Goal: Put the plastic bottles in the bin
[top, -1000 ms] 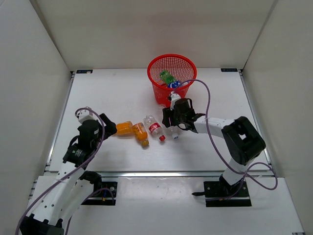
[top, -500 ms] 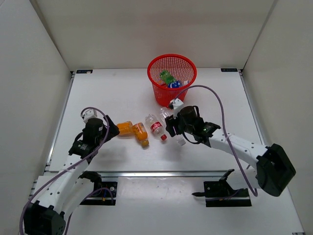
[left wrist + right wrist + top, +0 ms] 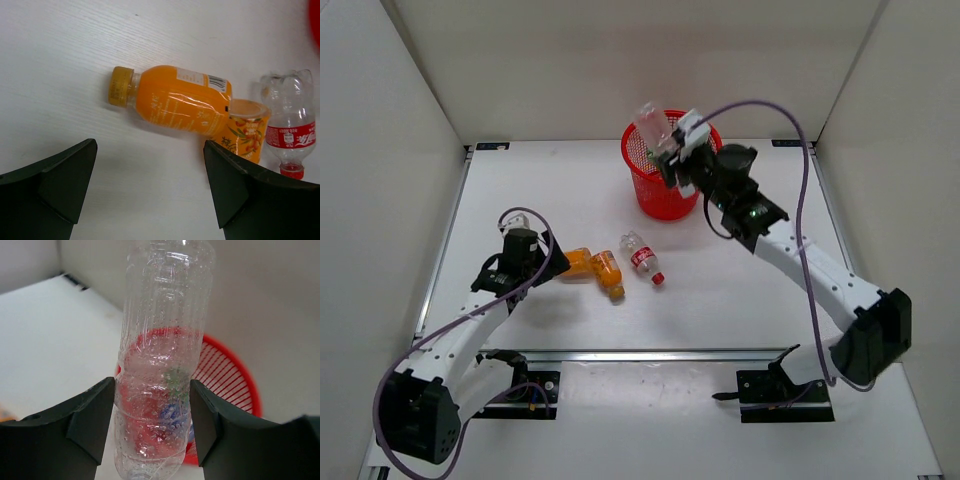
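Bottle (image 3: 649, 124), now off the table (image 3: 560, 190), is hanging over the bin (image 3: 695, 195) in right gripper (image 3: 667, 158)'s clamp, white cap showing; left gripper (image 3: 150, 146) is gaping.

White table (image 3: 550, 190), wood-grain finish seen close. White walls enclose it: back wall (image 3: 640, 60) behind the table, left wall (image 3: 380, 200) and right wall (image 3: 910, 150) along its sides. Small black tabs (image 3: 492, 146) (image 3: 788, 143) at the table's far corners. Metal rail (image 3: 650, 354) along the table's near edge.
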